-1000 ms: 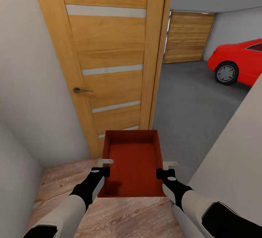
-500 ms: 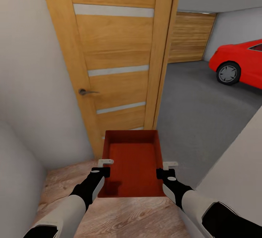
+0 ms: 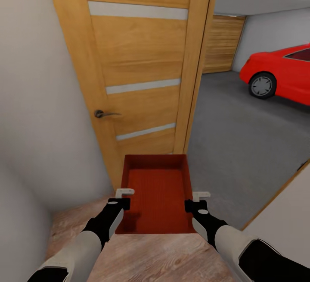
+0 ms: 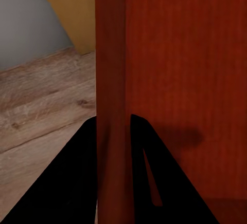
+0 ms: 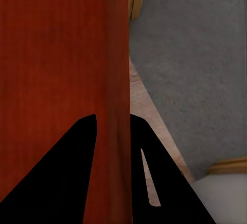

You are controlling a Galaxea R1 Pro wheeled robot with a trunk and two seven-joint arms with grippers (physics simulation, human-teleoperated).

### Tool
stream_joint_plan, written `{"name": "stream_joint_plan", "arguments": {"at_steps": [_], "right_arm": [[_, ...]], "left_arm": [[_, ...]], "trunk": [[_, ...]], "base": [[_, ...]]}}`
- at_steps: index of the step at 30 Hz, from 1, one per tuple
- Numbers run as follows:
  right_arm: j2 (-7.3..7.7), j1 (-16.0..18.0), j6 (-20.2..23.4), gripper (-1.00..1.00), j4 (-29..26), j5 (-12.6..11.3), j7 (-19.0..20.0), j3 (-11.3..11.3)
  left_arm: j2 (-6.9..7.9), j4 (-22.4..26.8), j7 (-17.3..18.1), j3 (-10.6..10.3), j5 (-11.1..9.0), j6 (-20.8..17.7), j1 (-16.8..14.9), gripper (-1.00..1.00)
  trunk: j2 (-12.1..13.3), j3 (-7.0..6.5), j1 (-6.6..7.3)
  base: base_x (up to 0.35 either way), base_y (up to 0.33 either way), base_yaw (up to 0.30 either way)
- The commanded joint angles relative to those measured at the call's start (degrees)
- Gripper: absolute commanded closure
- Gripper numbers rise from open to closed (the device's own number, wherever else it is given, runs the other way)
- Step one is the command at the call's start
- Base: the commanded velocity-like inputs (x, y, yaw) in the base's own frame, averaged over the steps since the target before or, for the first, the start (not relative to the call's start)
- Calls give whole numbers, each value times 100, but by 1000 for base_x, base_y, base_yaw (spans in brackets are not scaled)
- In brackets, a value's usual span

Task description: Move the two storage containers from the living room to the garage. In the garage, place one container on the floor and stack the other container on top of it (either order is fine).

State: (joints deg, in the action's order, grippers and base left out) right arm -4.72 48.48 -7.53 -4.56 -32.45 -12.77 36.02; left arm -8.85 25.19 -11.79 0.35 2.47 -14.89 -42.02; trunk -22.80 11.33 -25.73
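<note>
An orange-red storage container [image 3: 156,195], open-topped and empty, hangs level in front of me above the wood planks. My left gripper [image 3: 124,198] is shut on its left wall [image 4: 110,80]. On the opposite wall [image 5: 118,80] my right gripper [image 3: 194,200] is shut as well. In each wrist view one dark finger sits on either side of the thin wall. Past the doorway lies the garage with its dark grey concrete floor [image 3: 241,139] and a red car [image 3: 282,73]. The other container is out of view.
An open wooden door [image 3: 137,70] with a metal handle [image 3: 105,113] stands close ahead on the left, its edge just beyond the container. A pale wall [image 3: 38,101] closes the left side and a pale wall corner [image 3: 284,221] the right. A wooden garage door [image 3: 221,42] is at the back.
The whole view has shifted: the door and its handle now sit further right and the car further left. The container and both grippers hold the same place in front of me.
</note>
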Motion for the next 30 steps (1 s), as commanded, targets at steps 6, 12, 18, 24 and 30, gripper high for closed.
{"name": "stream_joint_plan", "arguments": {"at_steps": [6, 12, 18, 24, 30], "right_arm": [[-2, 12, -73, 100, -9, 39, -32, -86], [-2, 12, -73, 100, -10, 38, -32, -86], [6, 12, -73, 100, -9, 39, -31, -86], [6, 12, -73, 100, -9, 42, -32, -86], [14, 12, -73, 100, -9, 40, -32, -86]], "left_arm": [[6, -300, -42, -61, -71, -49, 1, 100], [6, -297, -42, -61, -68, -49, 1, 100], [6, -290, -42, -69, -40, -42, 1, 100], [6, -280, -42, -70, -36, -40, 1, 100], [6, -278, -42, -70, -36, -40, 1, 100]], "trunk": [[-12, 10, -5], [-12, 10, -5], [-12, 10, -5], [-12, 10, -5], [-12, 10, -5]], "base": [[188, 299, -222], [196, 299, -223], [114, 136, -223], [8, 9, -223], [0, 0, -223]]}}
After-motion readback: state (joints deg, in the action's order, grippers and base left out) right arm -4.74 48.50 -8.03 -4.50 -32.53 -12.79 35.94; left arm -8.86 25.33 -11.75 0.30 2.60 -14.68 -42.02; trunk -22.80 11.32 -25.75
